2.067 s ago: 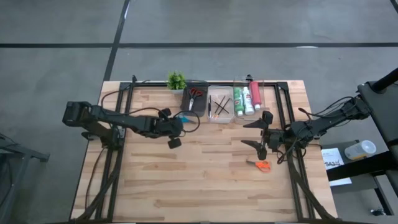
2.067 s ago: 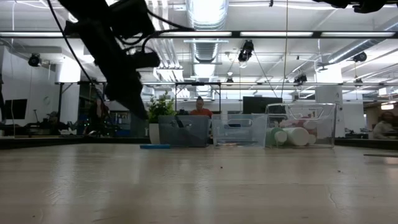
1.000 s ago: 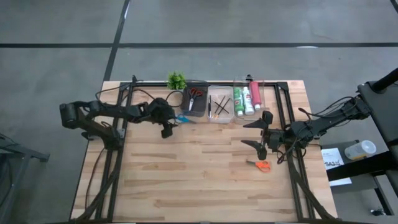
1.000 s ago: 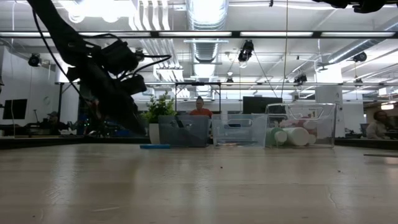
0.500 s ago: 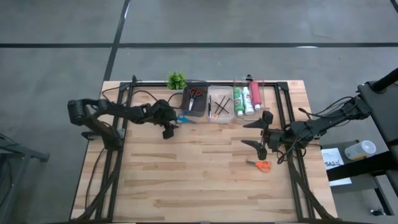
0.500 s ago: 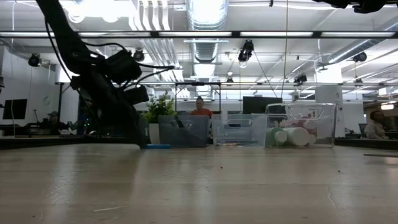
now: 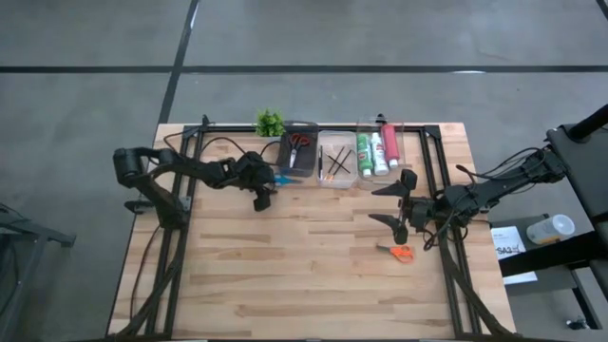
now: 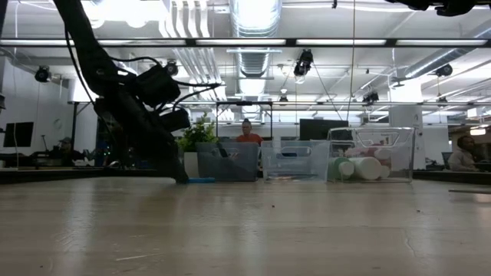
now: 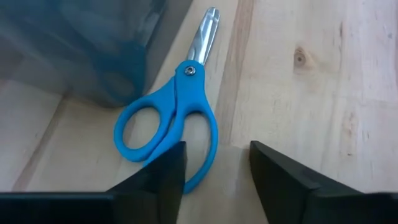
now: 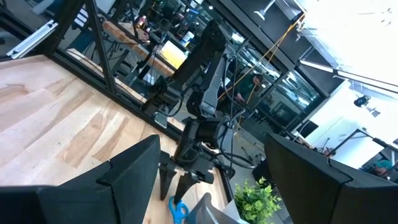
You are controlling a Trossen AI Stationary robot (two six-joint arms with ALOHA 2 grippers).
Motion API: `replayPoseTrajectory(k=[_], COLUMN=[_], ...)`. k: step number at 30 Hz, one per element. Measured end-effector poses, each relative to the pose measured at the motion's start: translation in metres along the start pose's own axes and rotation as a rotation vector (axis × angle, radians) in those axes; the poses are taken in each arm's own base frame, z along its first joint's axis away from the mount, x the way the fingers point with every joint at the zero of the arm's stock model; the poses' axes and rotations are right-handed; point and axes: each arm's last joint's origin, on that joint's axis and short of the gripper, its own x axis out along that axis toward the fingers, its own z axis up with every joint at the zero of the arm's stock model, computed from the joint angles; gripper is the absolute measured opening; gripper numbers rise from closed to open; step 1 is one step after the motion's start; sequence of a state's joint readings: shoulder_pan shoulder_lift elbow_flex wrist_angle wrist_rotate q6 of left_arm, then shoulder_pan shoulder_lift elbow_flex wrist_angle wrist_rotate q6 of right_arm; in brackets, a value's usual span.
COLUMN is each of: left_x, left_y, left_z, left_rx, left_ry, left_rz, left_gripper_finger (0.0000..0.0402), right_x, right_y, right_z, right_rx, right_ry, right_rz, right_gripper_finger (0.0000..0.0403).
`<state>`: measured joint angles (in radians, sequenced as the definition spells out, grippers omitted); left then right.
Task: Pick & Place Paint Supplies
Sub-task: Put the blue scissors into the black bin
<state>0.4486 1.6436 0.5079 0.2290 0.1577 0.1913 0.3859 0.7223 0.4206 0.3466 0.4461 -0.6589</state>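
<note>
Down at the back of the light wooden desk [image 7: 313, 275], the left hand [image 7: 265, 187] sits low over the blue-handled scissors [image 9: 176, 118], which lie flat on the wood just beside the dark grey bin [image 7: 296, 155]. Its two dark fingers [image 9: 163, 172] stand wide apart, one over the lower handle loop and the other over bare wood; whether they touch the scissors cannot be told. In the low view the same hand [image 8: 181, 178] reaches down to the desk surface in front of the bins. The scissors' steel blades are closed and point along the bin's wall. A red-handled pair [image 7: 299, 142] lies inside that grey bin, thin dark brushes [image 7: 334, 163] in the clear middle bin, and green, white and pinkish-red paint tubes [image 7: 376, 151] in the clear bin beside it. The right hand [image 7: 398, 202] waits above the desk's right side with fingers spread wide and empty, near the orange-handled scissors [image 7: 401, 252].
</note>
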Motion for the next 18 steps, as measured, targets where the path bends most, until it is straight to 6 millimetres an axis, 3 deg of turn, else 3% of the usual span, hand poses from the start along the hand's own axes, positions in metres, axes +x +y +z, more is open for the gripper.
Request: replayPoseTrajectory(k=[12,18], left_x=[0.0013,0.0017], left_y=[-0.0059,-0.0095], left_z=[0.0000,0.0004], left_rx=[-0.010,-0.056], left_ry=[0.008,0.008], left_rz=[-0.009,-0.018], left_gripper_finger=[0.0023,0.0012], right_x=[0.0001,0.0001], right_y=[0.0001,0.0000], right_z=[-0.0001,-0.0002], right_rx=[-0.003,-0.003], right_ry=[0.001,0.001], right_rz=[0.000,0.000], right_gripper_finger=[0.0288,0.0288])
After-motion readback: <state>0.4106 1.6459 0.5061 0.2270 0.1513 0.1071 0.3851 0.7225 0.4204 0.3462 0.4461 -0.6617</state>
